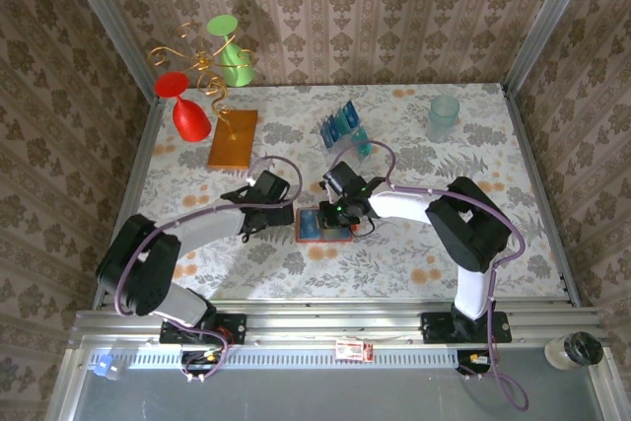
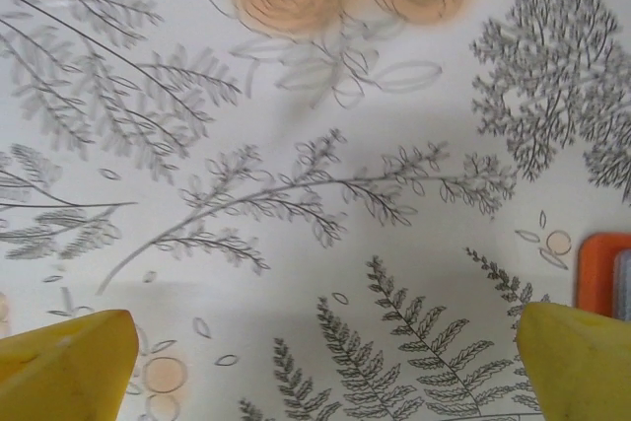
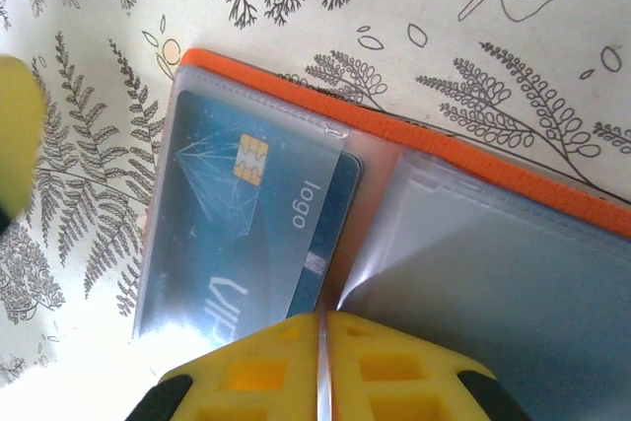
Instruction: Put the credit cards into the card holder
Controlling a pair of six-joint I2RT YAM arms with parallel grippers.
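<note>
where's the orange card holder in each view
Top external: the orange folding card holder lies open near the picture's centre.
Left wrist: the card holder shows as an orange corner at the right edge, below the middle.
Right wrist: the card holder lies open from upper left to the right edge, a dark blue plastic card in its left pocket.
Shared landmark: the white fern-print tablecloth beside its orange rim.

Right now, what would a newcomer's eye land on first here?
The open orange card holder at table centre, between the two grippers; the right wrist view shows a teal credit card with a chip tucked in one clear pocket. The right gripper is shut close over it, the left gripper open beside the holder's edge. At the far left, a red glass and a green glass stand out.
</note>
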